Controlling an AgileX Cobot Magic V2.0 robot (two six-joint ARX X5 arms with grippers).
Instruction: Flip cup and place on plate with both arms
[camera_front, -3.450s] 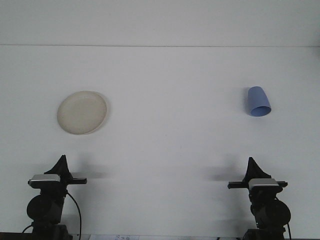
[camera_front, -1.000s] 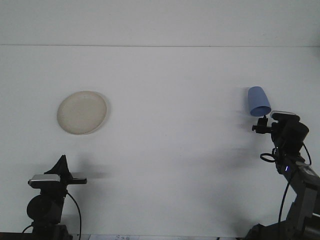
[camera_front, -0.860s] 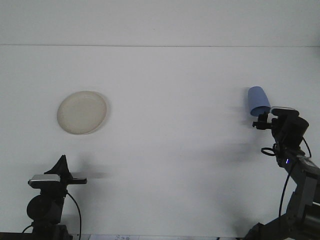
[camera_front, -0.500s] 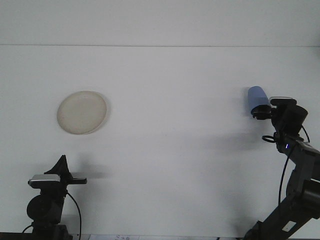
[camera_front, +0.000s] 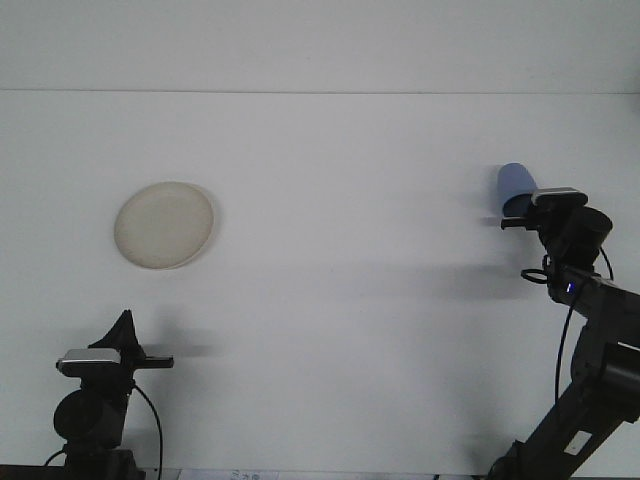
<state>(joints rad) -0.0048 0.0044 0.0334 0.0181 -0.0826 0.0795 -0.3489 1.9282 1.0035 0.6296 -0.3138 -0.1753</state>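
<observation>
A blue cup (camera_front: 515, 181) lies on its side at the far right of the white table. Only its upper part shows, because my right gripper (camera_front: 524, 207) covers its lower end from the near side. Whether that gripper holds the cup is hidden by its own body and wrist camera. A cream round plate (camera_front: 164, 224) lies flat at the left, far from the cup. My left gripper (camera_front: 125, 319) rests low at the near left edge, below the plate, pointing away as a single dark tip with nothing in it.
The table's far edge (camera_front: 320, 92) runs across the top of the view, with a pale wall behind it. My right arm (camera_front: 590, 350) rises from the bottom right corner with a cable looped beside it.
My right arm rose from its rest pose and reached forward to the cup. In the last half second the gripper and the cup's visible part shifted slightly farther up the view. The left arm stayed still.
</observation>
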